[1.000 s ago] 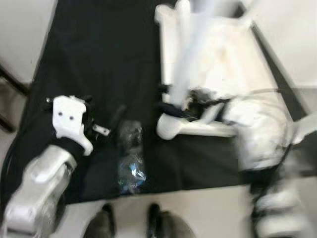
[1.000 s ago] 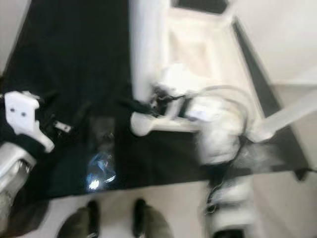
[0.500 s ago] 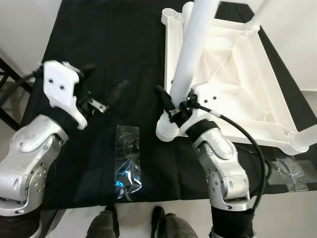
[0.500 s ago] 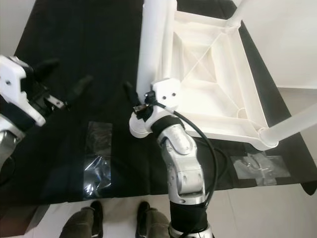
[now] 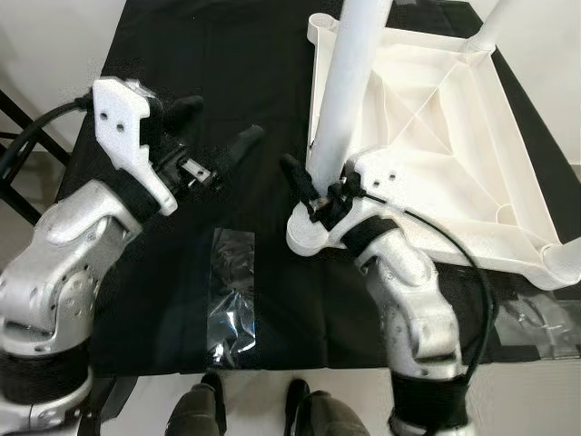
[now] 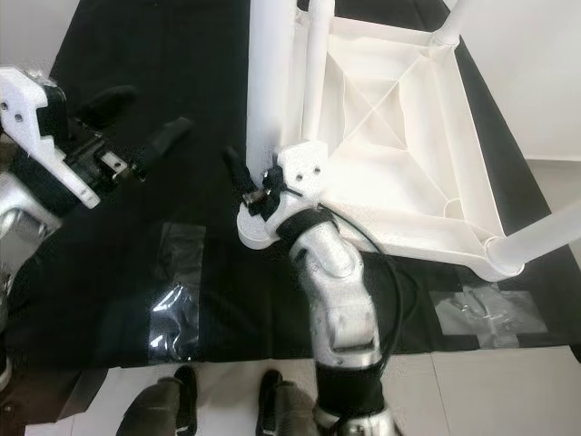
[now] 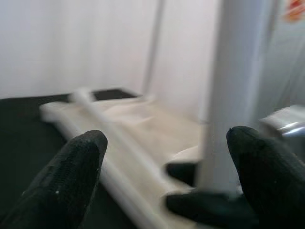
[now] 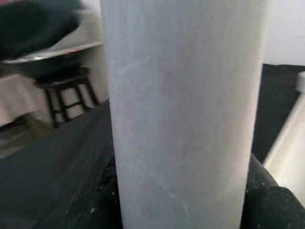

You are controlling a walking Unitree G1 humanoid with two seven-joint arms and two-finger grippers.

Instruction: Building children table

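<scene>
Both arms are rounded silver shells with black bands at the joints. The left tool (image 5: 213,136) has a white angular wrist housing with two small dark screw holes; the right tool (image 6: 250,186) has a matching housing and a black cable looping along its forearm. Each carries long black fingers (image 7: 78,164).

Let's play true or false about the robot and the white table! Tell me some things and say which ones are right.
1. The table lies upside down on the black cloth. True.
2. The right gripper is around a white leg. True.
3. The left gripper holds a leg. False: it is open and empty, over the cloth.
4. The cloth is red. False: it is black.
5. Clear tape sits on the cloth near the front edge. True.
</scene>
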